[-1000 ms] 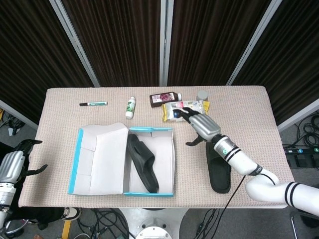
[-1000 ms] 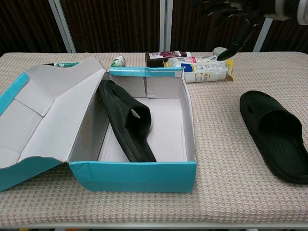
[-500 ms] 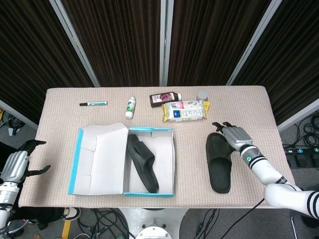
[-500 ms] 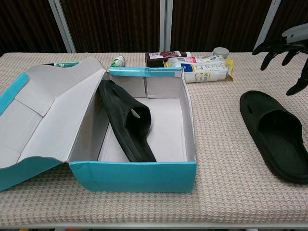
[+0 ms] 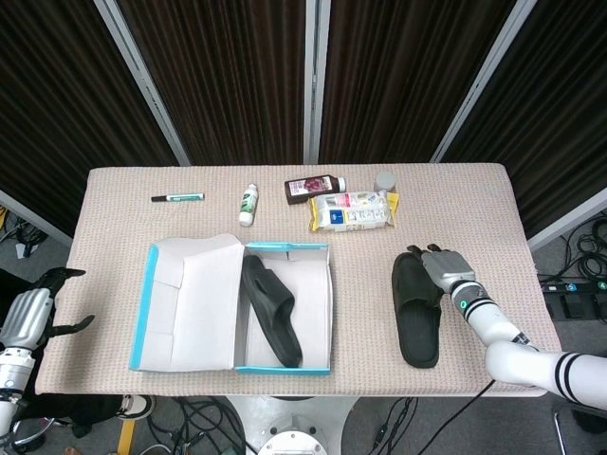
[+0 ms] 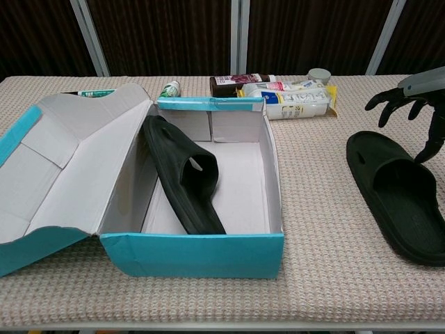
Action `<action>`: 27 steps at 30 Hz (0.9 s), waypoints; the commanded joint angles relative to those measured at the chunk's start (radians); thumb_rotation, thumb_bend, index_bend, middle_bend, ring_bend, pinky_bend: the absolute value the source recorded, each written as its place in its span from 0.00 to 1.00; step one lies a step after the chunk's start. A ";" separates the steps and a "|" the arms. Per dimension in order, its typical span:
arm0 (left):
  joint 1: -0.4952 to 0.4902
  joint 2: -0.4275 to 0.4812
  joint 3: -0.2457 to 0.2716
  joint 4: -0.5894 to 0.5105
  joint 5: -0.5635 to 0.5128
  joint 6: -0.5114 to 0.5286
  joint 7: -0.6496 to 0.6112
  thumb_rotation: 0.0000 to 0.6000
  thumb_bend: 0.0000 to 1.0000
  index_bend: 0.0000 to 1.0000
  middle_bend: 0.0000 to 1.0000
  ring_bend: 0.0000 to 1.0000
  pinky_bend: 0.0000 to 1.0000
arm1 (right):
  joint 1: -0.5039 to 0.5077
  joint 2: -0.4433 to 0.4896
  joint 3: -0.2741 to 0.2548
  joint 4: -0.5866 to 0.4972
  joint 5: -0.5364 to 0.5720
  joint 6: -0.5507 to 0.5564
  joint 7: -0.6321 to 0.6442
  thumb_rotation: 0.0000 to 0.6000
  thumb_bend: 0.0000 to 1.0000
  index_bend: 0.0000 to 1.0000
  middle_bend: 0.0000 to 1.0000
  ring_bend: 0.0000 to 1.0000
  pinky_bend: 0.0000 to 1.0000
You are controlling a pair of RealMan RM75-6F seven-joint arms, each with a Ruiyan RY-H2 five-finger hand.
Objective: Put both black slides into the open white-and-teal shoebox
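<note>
While one black slide (image 6: 182, 174) already lies inside the open shoebox (image 6: 195, 254), the second slide (image 6: 400, 195) remains on the table (image 6: 313, 209), right hand (image 6: 410, 104) poised beside it, fingers spread, empty; half done.

- Light was bright and even across both views, seemingly from overhead.
- Shadows stayed soft and short, deepest inside the shoebox (image 6: 240, 174).
- No strong glare showed.
- Focus was sharp throughout; curtains at 12 o'clock stayed dark.
</note>
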 commanded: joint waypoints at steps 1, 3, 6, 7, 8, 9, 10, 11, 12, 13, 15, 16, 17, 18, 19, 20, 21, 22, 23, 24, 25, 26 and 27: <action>0.001 0.001 0.000 0.000 -0.001 0.000 -0.001 1.00 0.17 0.24 0.22 0.13 0.23 | 0.028 -0.028 -0.021 0.021 0.039 -0.014 -0.028 1.00 0.00 0.00 0.17 0.02 0.16; 0.002 0.002 0.000 -0.001 -0.002 0.000 -0.001 1.00 0.17 0.24 0.22 0.13 0.23 | 0.045 -0.038 -0.030 0.029 0.062 -0.025 -0.039 1.00 0.00 0.00 0.17 0.02 0.16; 0.003 0.003 0.001 0.001 -0.003 0.001 -0.004 1.00 0.17 0.24 0.22 0.13 0.22 | 0.062 -0.051 -0.041 0.038 0.085 -0.030 -0.049 1.00 0.00 0.00 0.17 0.02 0.16; 0.004 0.002 0.000 0.001 -0.004 0.001 -0.006 1.00 0.17 0.24 0.22 0.13 0.22 | 0.066 -0.055 -0.045 0.041 0.091 -0.031 -0.051 1.00 0.00 0.00 0.17 0.02 0.16; 0.004 0.002 0.000 0.003 -0.004 0.001 -0.007 1.00 0.17 0.24 0.22 0.13 0.23 | 0.071 -0.060 -0.049 0.046 0.098 -0.034 -0.054 1.00 0.00 0.00 0.17 0.02 0.16; 0.004 0.002 0.001 0.003 -0.004 0.001 -0.009 1.00 0.17 0.24 0.22 0.13 0.23 | 0.075 -0.064 -0.051 0.049 0.102 -0.035 -0.056 1.00 0.00 0.00 0.17 0.02 0.16; 0.005 0.001 0.001 0.004 -0.004 0.001 -0.010 1.00 0.17 0.24 0.22 0.13 0.23 | 0.078 -0.067 -0.053 0.052 0.104 -0.036 -0.056 1.00 0.00 0.00 0.17 0.02 0.16; 0.005 0.001 0.001 0.005 -0.004 0.001 -0.011 1.00 0.17 0.24 0.22 0.13 0.23 | 0.081 -0.071 -0.054 0.056 0.107 -0.037 -0.055 1.00 0.00 0.00 0.17 0.02 0.16; 0.005 0.000 0.002 0.006 -0.004 0.000 -0.012 1.00 0.17 0.24 0.22 0.13 0.22 | 0.082 -0.074 -0.054 0.059 0.107 -0.038 -0.054 1.00 0.00 0.00 0.17 0.02 0.16; 0.005 0.000 0.002 0.007 -0.005 0.000 -0.013 1.00 0.17 0.24 0.22 0.13 0.22 | 0.084 -0.077 -0.054 0.062 0.107 -0.039 -0.052 1.00 0.00 0.00 0.18 0.03 0.16; 0.007 0.000 0.002 0.008 -0.004 0.001 -0.015 1.00 0.17 0.24 0.22 0.13 0.22 | 0.089 -0.082 -0.055 0.067 0.108 -0.043 -0.051 1.00 0.00 0.00 0.18 0.03 0.16; 0.007 0.000 0.001 0.008 -0.004 0.002 -0.017 1.00 0.17 0.24 0.22 0.13 0.22 | 0.091 -0.084 -0.056 0.069 0.108 -0.044 -0.051 1.00 0.00 0.00 0.19 0.03 0.16; 0.007 0.000 0.001 0.008 -0.005 0.003 -0.018 1.00 0.17 0.24 0.22 0.13 0.22 | 0.093 -0.086 -0.056 0.071 0.106 -0.042 -0.051 1.00 0.00 0.00 0.19 0.04 0.16; 0.008 0.001 0.001 0.008 -0.005 0.003 -0.020 1.00 0.17 0.24 0.22 0.13 0.22 | 0.094 -0.088 -0.055 0.072 0.104 -0.040 -0.049 1.00 0.00 0.00 0.20 0.05 0.16; 0.008 0.001 0.002 0.008 -0.005 0.003 -0.021 1.00 0.17 0.24 0.22 0.13 0.22 | 0.094 -0.090 -0.054 0.072 0.101 -0.038 -0.048 1.00 0.00 0.00 0.21 0.06 0.16; 0.008 0.001 0.002 0.008 -0.004 0.002 -0.022 1.00 0.17 0.24 0.22 0.13 0.22 | 0.094 -0.092 -0.053 0.072 0.095 -0.033 -0.047 1.00 0.00 0.00 0.22 0.07 0.17; 0.008 0.001 0.002 0.008 -0.004 0.002 -0.023 1.00 0.17 0.24 0.22 0.13 0.22 | 0.094 -0.094 -0.051 0.072 0.090 -0.029 -0.046 1.00 0.00 0.00 0.23 0.08 0.18; 0.008 0.001 0.002 0.008 -0.004 0.001 -0.024 1.00 0.17 0.24 0.22 0.13 0.23 | 0.094 -0.095 -0.051 0.072 0.084 -0.025 -0.046 1.00 0.00 0.00 0.25 0.10 0.19; 0.008 0.002 0.002 0.008 -0.004 0.000 -0.024 1.00 0.17 0.24 0.22 0.13 0.23 | 0.093 -0.097 -0.049 0.072 0.077 -0.019 -0.046 1.00 0.00 0.00 0.27 0.13 0.21; 0.008 0.002 0.003 0.008 -0.003 0.000 -0.024 1.00 0.17 0.24 0.22 0.13 0.23 | 0.091 -0.099 -0.048 0.072 0.070 -0.014 -0.044 1.00 0.00 0.00 0.29 0.15 0.23; 0.008 0.002 0.003 0.007 -0.003 0.000 -0.024 1.00 0.17 0.24 0.22 0.13 0.23 | 0.088 -0.101 -0.046 0.072 0.063 -0.010 -0.043 1.00 0.00 0.00 0.32 0.18 0.26; 0.008 0.002 0.003 0.007 -0.004 0.000 -0.024 1.00 0.17 0.24 0.22 0.13 0.22 | 0.085 -0.102 -0.046 0.073 0.056 -0.007 -0.041 1.00 0.00 0.00 0.35 0.20 0.28; 0.008 0.002 0.003 0.007 -0.004 -0.001 -0.024 1.00 0.17 0.24 0.22 0.13 0.22 | 0.084 -0.103 -0.047 0.073 0.053 -0.005 -0.041 1.00 0.00 0.00 0.36 0.22 0.30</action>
